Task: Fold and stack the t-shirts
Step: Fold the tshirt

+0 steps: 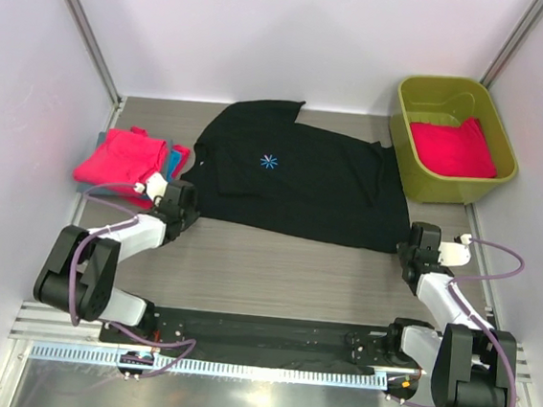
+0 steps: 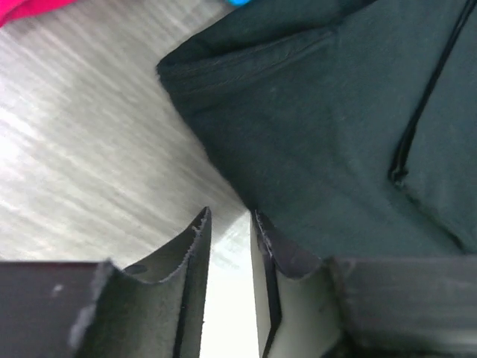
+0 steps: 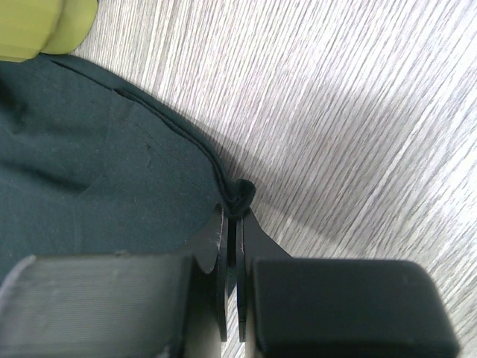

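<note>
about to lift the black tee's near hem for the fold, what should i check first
1. right tool shut on the black t-shirt hem: ok, the hem is bunched between its jaws.
2. left tool gripping the near left corner: not ok, its jaws are apart, bare table shows in the gap, and the cloth edge lies beside one finger only.
3. shirt spread open, near hem roughly straight between the tools: ok.
4. folded stack clear of the shirt: cannot tell, their edges look very close.
5. olive tub clear of the shirt: not ok, cloth lies right against its wall.
</note>
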You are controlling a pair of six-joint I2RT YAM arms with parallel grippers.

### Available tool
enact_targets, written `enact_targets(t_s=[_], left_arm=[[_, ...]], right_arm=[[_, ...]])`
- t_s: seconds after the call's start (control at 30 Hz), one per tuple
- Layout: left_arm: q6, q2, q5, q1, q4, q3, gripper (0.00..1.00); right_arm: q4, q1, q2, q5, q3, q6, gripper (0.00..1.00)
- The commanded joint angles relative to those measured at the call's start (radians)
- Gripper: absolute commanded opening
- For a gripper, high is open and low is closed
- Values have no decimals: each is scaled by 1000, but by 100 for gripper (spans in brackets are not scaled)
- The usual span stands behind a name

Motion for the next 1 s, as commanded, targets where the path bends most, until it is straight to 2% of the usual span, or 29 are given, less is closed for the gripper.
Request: enact_targets(t_s=[0.0,0.03,0.07,0.13,0.33,0.43,0.47,0.53,0.57,0.77,0.97], left_arm=[[15,42,-26,1,55,54,29],[15,53,-28,2,45,61,32],[18,67,-22,5,45,67,38],[11,94,-11,13,42,84,42],[3,165,-6,22,-4,124,41],[18,232,30,25,-60,181,29],[23,244,37,25,-70,202,20],[52,267,59,27,-90,218,10],[57,274,61,25,-96,222,1],[70,232,60,41,-87,201,0],[96,30,-43,41,-132,167,0]], right_arm=[[27,-6,-6,51,-4,5,1],[29,-6,-7,49,-3,6,1],[30,-5,-7,49,-7,8,1],[37,-6,-10,51,-10,9,1],[46,-5,-9,48,-15,9,1],[49,-6,-9,46,-18,11,1],[50,-6,-9,45,-18,11,1],[52,-6,-9,42,-21,13,1],[52,-6,-12,40,-21,13,1],[61,-6,-20,34,-27,14,1],[29,-5,-44,26,-1,28,1]])
